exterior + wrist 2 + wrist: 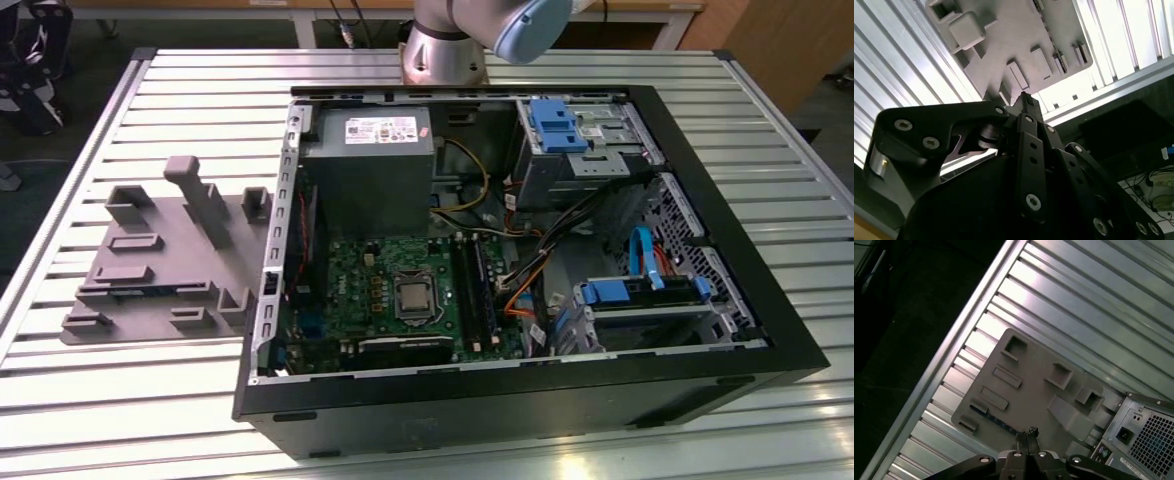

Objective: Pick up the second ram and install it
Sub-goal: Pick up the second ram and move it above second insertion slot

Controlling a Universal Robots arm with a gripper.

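The second ram point(993, 417) is a thin blue-green strip standing on edge in a slot of the grey fixture point(1039, 390). In the exterior view the ram point(150, 291) shows as a bluish line near the fixture's point(147, 240) front. My gripper point(1029, 433) hangs well above the fixture, with its fingers pressed together and nothing between them. The second wrist view shows the gripper point(1026, 99) pointing at the fixture point(1014, 30). Long black memory slots point(477, 290) lie on the green motherboard point(380, 290).
An open black computer case point(747, 330) lies on the slatted metal table point(174, 90), to the exterior view's right of the fixture. Inside are a grey power supply point(367, 160), blue drive brackets point(554, 125) and cables. The table's edge point(961, 327) drops to a dark floor.
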